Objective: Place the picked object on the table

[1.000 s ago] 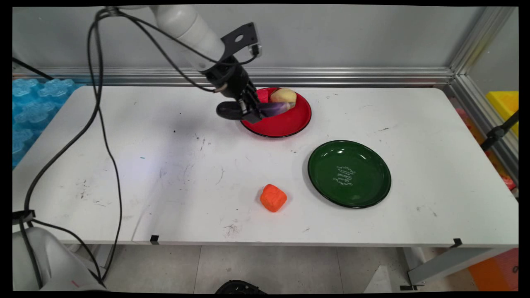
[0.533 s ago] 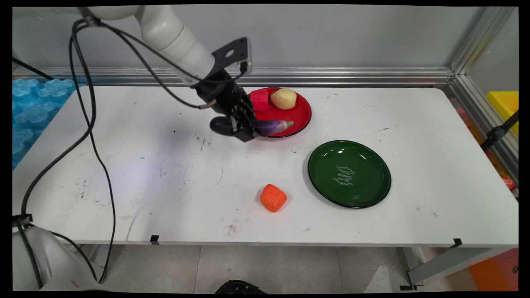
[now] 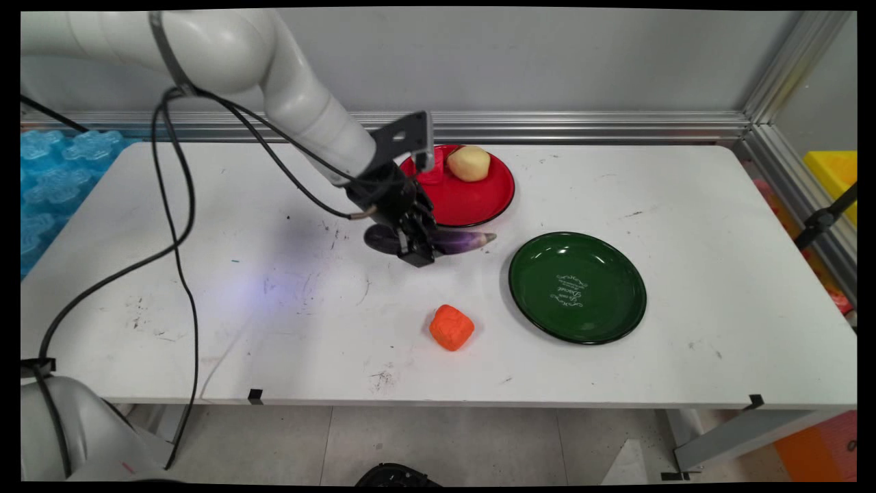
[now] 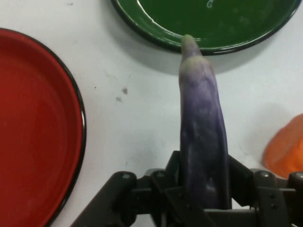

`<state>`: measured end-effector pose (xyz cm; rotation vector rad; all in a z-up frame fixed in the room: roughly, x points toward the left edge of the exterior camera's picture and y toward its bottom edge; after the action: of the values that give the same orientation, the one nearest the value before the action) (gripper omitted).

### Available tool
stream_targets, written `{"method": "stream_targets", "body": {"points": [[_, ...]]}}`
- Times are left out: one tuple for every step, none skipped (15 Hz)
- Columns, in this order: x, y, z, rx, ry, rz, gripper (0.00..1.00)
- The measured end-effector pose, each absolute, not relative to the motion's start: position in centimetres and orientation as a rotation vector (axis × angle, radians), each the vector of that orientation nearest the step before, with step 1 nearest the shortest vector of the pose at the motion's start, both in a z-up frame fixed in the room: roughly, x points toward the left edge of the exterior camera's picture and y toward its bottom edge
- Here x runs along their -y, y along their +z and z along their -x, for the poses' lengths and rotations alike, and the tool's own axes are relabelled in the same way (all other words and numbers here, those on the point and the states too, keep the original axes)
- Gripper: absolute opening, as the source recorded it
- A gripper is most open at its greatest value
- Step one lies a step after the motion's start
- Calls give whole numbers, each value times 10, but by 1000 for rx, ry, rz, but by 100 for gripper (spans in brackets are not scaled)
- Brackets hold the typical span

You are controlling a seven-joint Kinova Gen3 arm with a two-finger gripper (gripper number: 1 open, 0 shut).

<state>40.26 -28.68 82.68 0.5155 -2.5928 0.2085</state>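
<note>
My gripper (image 3: 419,248) is shut on a long purple eggplant (image 3: 458,240), held level above the white table just in front of the red plate (image 3: 479,198). In the hand view the eggplant (image 4: 202,137) runs up from between the jaws, its pale tip over the rim of the green plate (image 4: 161,33); the red plate (image 4: 38,123) lies to the left there. On the red plate sit a yellow potato (image 3: 469,163) and a red block (image 3: 432,172), partly hidden by the hand. The green plate (image 3: 577,286) lies to the eggplant's right.
An orange lumpy block (image 3: 452,327) lies on the table near the front, also seen as the orange block (image 4: 286,151) at the hand view's right edge. Black cables (image 3: 178,226) hang from the arm over the table's left side. Blue trays (image 3: 48,171) lie off the left edge.
The gripper has carried the eggplant off the red plate, toward the table's front and slightly right, lower over the bare table. The potato and red block stayed on the plate.
</note>
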Motion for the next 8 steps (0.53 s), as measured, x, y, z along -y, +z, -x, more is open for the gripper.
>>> {"method": "stream_targets", "body": {"points": [[289, 818, -399, 2595, 210, -514, 0], [292, 810, -396, 2597, 211, -512, 0], [293, 805, -394, 2599, 210, -511, 0], [295, 797, -393, 2603, 209, -510, 0], [296, 793, -392, 2605, 208, -509, 0], [298, 785, -391, 2611, 206, -509, 0], [299, 778, -390, 2616, 204, -510, 0], [300, 771, -390, 2621, 202, -511, 0]]}}
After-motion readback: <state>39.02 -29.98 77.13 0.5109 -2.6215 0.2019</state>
